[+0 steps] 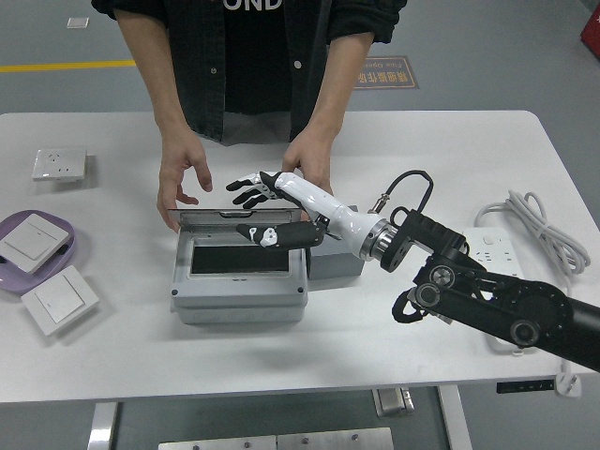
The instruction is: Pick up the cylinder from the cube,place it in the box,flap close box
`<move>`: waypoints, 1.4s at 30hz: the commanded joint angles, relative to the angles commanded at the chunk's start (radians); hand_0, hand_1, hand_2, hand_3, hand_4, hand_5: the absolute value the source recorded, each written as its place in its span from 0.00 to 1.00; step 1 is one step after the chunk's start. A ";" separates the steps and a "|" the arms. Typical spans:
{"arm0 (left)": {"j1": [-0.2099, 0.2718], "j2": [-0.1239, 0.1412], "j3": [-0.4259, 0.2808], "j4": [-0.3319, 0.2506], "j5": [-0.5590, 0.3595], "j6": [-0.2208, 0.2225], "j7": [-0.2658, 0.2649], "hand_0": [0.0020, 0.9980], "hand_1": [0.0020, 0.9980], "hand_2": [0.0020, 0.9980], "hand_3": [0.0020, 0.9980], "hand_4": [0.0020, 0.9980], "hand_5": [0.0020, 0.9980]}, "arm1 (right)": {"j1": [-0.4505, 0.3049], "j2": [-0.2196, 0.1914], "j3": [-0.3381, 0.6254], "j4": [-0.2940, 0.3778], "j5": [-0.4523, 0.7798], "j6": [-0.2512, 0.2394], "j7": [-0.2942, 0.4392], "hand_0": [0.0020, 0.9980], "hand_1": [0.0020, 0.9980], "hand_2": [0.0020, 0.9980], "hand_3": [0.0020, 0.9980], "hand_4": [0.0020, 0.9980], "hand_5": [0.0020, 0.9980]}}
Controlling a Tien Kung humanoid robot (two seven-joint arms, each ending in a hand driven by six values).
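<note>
You are looking at a white tabletop point(309, 347) carrying several things that are sitting apart from the work. At the far left a white wall socket point(58, 164) is lying flat. Nearer to you on the left, a purple plate point(66, 246) is holding a white switch panel point(28, 240), and a second white switch panel point(59, 299) is lying just beside the plate, on its near side. At the right, a white power strip point(497, 272) is resting on the tabletop with its coiled white cable point(544, 230) trailing on its far right side. Beyond the tabletop, a yellow line point(66, 66) is running across the grey floor point(487, 47).
</note>
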 joint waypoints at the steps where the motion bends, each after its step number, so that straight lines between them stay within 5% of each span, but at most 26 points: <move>1: 0.000 0.000 -0.004 0.000 0.003 0.000 0.000 0.70 0.71 0.72 0.76 0.72 0.15 | -0.003 -0.002 -0.006 0.007 -0.006 0.008 -0.007 0.80 0.72 0.72 0.77 0.66 0.23; 16: 0.001 0.000 -0.034 -0.005 0.024 0.004 -0.002 0.70 0.71 0.71 0.76 0.72 0.17 | -0.041 -0.011 -0.015 0.034 0.033 0.041 -0.014 0.82 0.73 0.74 0.82 0.65 0.26; 28: 0.024 -0.008 0.014 0.001 -0.024 0.004 -0.005 0.70 0.71 0.71 0.76 0.72 0.18 | -0.232 -0.089 0.283 0.112 -0.071 0.008 -0.018 0.82 0.74 0.75 0.83 0.64 0.28; 40: 0.032 -0.008 0.022 0.004 -0.036 -0.002 -0.008 0.70 0.71 0.71 0.76 0.72 0.19 | -0.298 -0.090 0.569 0.047 0.041 0.006 -0.007 0.82 0.73 0.74 0.79 0.64 0.27; 41: 0.033 -0.008 0.024 0.004 -0.038 -0.002 -0.008 0.70 0.71 0.71 0.76 0.72 0.19 | -0.301 -0.088 0.581 0.043 0.062 0.003 -0.001 0.82 0.74 0.74 0.81 0.83 0.46; 42: 0.033 -0.007 0.026 0.005 -0.040 -0.002 -0.008 0.70 0.71 0.71 0.76 0.72 0.19 | -0.302 -0.086 0.588 0.041 0.076 0.000 0.004 0.82 0.74 0.74 0.81 0.83 0.46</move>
